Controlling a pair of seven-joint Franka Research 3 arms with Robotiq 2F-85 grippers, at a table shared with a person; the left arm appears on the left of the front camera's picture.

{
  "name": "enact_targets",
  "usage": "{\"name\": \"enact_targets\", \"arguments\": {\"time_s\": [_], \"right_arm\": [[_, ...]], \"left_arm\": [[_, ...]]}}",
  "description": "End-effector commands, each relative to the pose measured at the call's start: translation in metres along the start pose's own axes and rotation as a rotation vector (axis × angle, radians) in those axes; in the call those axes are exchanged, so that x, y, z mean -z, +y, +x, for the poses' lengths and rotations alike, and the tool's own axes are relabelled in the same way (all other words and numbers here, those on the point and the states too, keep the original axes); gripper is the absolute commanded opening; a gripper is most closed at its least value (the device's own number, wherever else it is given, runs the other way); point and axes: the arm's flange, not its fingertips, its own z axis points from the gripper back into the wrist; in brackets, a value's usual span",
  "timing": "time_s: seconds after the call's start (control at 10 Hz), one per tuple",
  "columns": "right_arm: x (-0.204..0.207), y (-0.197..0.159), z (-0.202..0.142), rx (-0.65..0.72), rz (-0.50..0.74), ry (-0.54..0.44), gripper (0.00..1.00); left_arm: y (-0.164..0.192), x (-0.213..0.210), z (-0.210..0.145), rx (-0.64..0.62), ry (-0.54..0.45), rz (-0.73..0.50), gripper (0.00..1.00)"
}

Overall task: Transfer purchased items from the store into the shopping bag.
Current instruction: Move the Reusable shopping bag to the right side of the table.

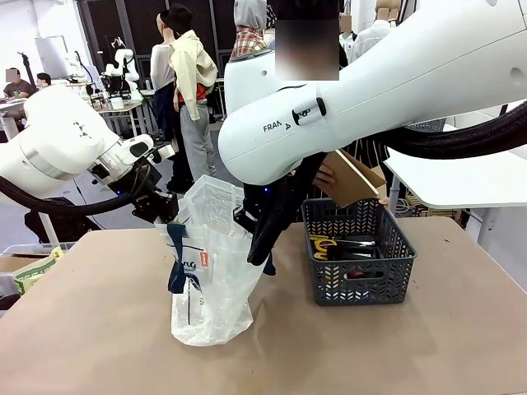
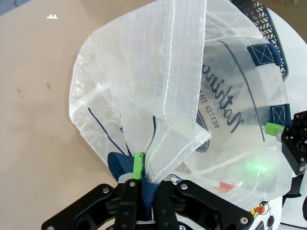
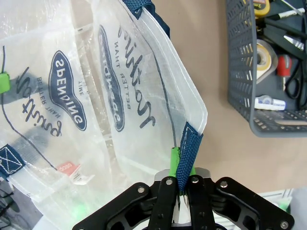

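Left claw (image 2: 142, 178) and right claw (image 3: 183, 178) each pinch a handle (image 3: 188, 143) of the bag (image 1: 210, 280), holding its mouth open on the tabletop (image 1: 99, 329); items (image 3: 268, 52) lie in the basket (image 1: 354, 288) just right of it, nearest what seems a person's hand (image 1: 326, 176)

On my brown table (image 1: 90, 329) the dark grey mesh basket (image 1: 356, 284) stands upright at about three o'clock from the middle (its walls have a zigzag pattern). A white table (image 1: 461, 177) is behind it, toward one o'clock.
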Motion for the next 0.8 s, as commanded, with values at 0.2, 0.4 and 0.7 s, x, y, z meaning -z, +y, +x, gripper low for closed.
{"name": "enact_targets", "arguments": {"time_s": [0.2,0.4,0.7], "right_arm": [[0.0012,-0.0005,-0.0017,-0.001,0.000,-0.001,0.00],[0.0012,-0.0005,-0.0017,-0.001,0.000,-0.001,0.00],[0.0012,-0.0005,-0.0017,-0.001,0.000,-0.001,0.00]], "left_arm": [[0.0002,-0.0013,-0.0018,-0.003,-0.005,-0.001,0.00],[0.0002,-0.0013,-0.0018,-0.003,-0.005,-0.001,0.00],[0.0002,-0.0013,-0.0018,-0.003,-0.005,-0.001,0.00]]}}
